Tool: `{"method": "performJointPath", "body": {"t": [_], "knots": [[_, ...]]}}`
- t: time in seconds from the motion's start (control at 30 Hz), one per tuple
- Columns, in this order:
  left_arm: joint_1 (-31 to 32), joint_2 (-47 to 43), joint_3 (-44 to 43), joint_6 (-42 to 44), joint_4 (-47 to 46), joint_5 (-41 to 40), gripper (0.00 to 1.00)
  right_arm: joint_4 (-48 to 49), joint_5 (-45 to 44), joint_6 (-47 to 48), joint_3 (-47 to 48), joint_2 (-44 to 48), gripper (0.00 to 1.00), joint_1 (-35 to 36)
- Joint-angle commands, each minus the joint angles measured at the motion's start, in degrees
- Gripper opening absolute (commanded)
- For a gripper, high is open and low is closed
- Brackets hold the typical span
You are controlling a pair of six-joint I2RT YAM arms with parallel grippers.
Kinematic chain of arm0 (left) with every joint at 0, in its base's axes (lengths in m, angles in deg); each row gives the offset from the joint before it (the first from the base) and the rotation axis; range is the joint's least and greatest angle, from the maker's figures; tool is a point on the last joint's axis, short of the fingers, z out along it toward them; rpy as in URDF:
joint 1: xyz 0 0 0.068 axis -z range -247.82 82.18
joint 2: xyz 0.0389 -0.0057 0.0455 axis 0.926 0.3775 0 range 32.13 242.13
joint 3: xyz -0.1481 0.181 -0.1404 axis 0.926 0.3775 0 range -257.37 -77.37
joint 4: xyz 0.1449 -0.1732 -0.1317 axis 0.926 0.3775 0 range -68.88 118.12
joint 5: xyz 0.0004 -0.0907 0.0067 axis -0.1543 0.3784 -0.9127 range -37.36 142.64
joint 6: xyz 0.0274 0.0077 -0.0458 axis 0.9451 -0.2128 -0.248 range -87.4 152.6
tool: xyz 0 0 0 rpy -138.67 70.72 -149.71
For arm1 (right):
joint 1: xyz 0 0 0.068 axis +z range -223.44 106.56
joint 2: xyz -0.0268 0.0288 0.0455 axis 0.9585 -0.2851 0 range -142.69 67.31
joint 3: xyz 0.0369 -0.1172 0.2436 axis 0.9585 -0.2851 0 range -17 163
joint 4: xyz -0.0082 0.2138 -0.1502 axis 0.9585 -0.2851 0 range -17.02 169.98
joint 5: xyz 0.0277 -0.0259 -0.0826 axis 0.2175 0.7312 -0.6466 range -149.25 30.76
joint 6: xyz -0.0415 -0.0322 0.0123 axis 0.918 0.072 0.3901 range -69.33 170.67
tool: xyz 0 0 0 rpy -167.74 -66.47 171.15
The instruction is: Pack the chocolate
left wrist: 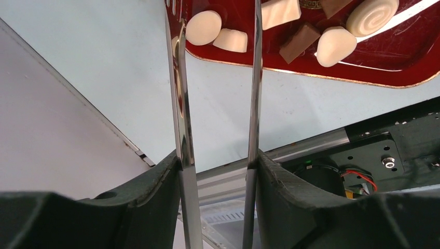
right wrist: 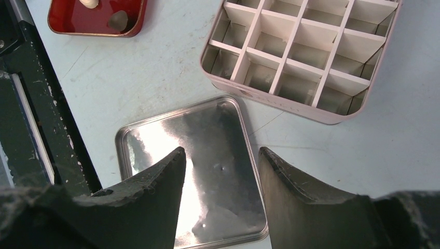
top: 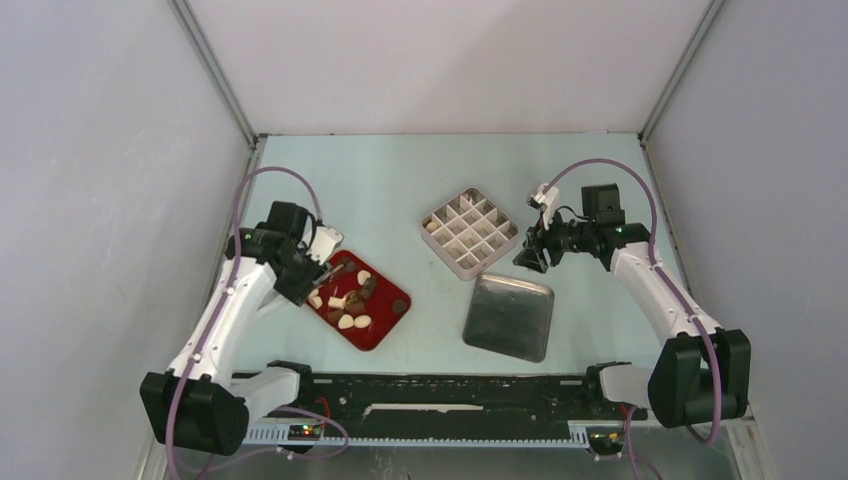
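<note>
Chocolate (top: 347,321): loose on red tray (top: 385,327), 8 o'clock of divided box (top: 480,270); pieces mixed in heading, spread lying 10-to-4. Left gripper (left wrist: 218,158) pinching tongs (left wrist: 180,104); right gripper (right wrist: 220,151) spread, empty.

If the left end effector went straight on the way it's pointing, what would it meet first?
The left end effector holds metal tongs, whose tips would probably meet the cream-white chocolates between them on the red tray.
</note>
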Motion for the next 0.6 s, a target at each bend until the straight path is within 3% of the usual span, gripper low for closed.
{"method": "performJointPath", "body": {"t": [0.0, 0.57], "knots": [[-1.1, 0.4, 0.8, -0.5, -2.3, 0.0, 0.54, 1.5, 0.7, 1.1, -0.1, -0.1, 0.57, 0.4], [-3.6, 7.2, 3.0, 1.3, -6.7, -0.6, 0.52, 1.0, 0.8, 1.6, -0.1, -0.4, 0.57, 0.5]]}}
